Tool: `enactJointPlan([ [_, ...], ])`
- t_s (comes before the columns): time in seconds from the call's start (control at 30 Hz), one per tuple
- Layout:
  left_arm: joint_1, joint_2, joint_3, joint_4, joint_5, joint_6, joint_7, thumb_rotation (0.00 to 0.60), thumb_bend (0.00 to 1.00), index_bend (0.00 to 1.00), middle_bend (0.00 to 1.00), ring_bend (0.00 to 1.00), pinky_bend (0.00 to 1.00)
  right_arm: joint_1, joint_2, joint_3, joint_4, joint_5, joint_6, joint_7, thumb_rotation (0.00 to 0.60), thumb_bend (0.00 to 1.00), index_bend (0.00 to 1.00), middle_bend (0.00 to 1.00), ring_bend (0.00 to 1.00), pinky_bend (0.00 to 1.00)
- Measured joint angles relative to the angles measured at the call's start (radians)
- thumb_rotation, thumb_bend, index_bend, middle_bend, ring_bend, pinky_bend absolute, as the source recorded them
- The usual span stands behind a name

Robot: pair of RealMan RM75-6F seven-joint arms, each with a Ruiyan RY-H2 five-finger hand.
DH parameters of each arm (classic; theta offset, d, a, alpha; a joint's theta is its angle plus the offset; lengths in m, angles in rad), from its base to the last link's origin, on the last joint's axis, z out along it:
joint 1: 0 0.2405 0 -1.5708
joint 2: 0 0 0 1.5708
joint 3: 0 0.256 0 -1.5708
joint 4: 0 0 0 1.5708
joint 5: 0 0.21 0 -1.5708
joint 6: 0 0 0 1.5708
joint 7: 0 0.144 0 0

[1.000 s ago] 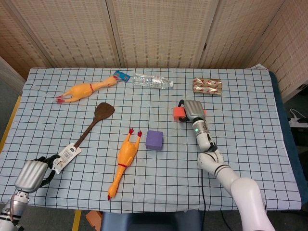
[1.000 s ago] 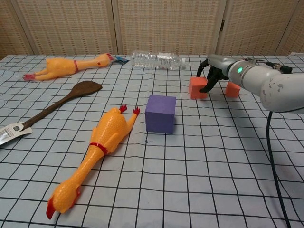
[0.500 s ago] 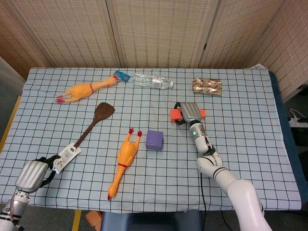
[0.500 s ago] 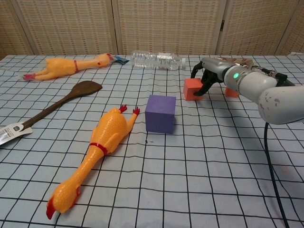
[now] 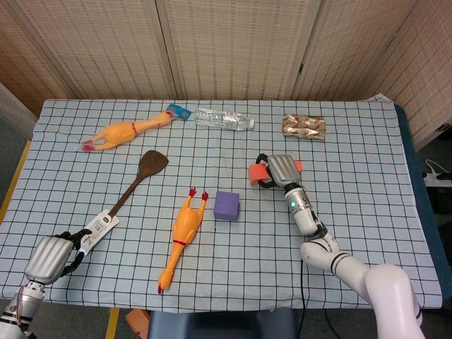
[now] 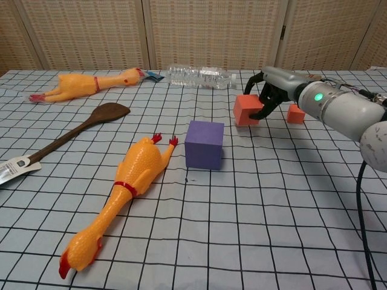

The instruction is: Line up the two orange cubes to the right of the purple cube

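The purple cube (image 5: 227, 205) (image 6: 204, 144) sits mid-table beside a rubber chicken. My right hand (image 5: 279, 169) (image 6: 269, 93) grips one orange cube (image 5: 258, 174) (image 6: 246, 109) from the side; the cube is slightly tilted, behind and to the right of the purple cube with a gap between them. The other orange cube (image 5: 297, 166) (image 6: 295, 113) rests on the cloth just right of that hand, partly hidden by it in the head view. My left hand (image 5: 51, 256) lies at the table's near left corner with its fingers curled and nothing in them, and only the head view shows it.
A rubber chicken (image 5: 181, 236) (image 6: 124, 190) lies left of the purple cube. A wooden spatula (image 5: 131, 187) (image 6: 72, 130) with a tag runs toward my left hand. Another chicken (image 5: 123, 132), a water bottle (image 5: 224, 119) and a snack packet (image 5: 304, 126) line the far side.
My right hand has carried the orange cube a little nearer and leftward, away from the second orange cube and toward the purple one. The left hand has barely shifted.
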Motion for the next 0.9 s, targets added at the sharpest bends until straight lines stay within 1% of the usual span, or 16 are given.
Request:
enactJointPlan([
  [0.07, -0.001, 0.0, 0.003, -0.001, 0.006, 0.0, -0.001, 0.6, 0.43, 0.29, 0.52, 0.46, 0.63, -0.03, 0.029, -0.005, -0.082, 0.016, 0.026, -0.055, 0.6, 0.11, 0.63, 0.91, 0.97, 0.98],
  [0.17, -0.003, 0.0, 0.006, -0.001, 0.012, -0.001, -0.005, 0.6, 0.43, 0.29, 0.52, 0.46, 0.63, -0.069, 0.058, -0.013, -0.174, 0.048, 0.068, -0.151, 0.6, 0.11, 0.63, 0.91, 0.97, 0.98],
  [0.27, -0.003, 0.001, 0.007, -0.001, 0.015, 0.001, -0.01, 0.6, 0.43, 0.29, 0.53, 0.46, 0.63, -0.106, 0.071, -0.021, -0.244, 0.085, 0.125, -0.245, 0.6, 0.11, 0.64, 0.91, 0.97, 0.98],
  [0.37, -0.002, 0.003, 0.009, -0.002, 0.023, 0.008, -0.013, 0.6, 0.43, 0.29, 0.53, 0.46, 0.63, -0.138, 0.072, -0.028, -0.3, 0.111, 0.192, -0.311, 0.6, 0.11, 0.64, 0.91, 0.97, 0.98],
  [0.47, -0.002, 0.003, 0.011, -0.003, 0.03, 0.013, -0.017, 0.6, 0.43, 0.29, 0.53, 0.46, 0.63, -0.165, 0.059, -0.035, -0.337, 0.121, 0.248, -0.342, 0.6, 0.11, 0.64, 0.91, 0.97, 0.98],
  [0.53, -0.002, 0.004, 0.012, -0.003, 0.032, 0.014, -0.02, 0.6, 0.43, 0.29, 0.53, 0.46, 0.63, -0.176, 0.047, -0.038, -0.353, 0.126, 0.262, -0.35, 0.6, 0.11, 0.64, 0.91, 0.97, 0.98],
  [0.9, -0.005, 0.001, 0.016, 0.0, 0.038, 0.009, -0.025, 0.6, 0.43, 0.29, 0.53, 0.46, 0.63, -0.184, 0.006, -0.033, -0.378, 0.157, 0.248, -0.355, 0.6, 0.11, 0.64, 0.91, 0.97, 0.98],
])
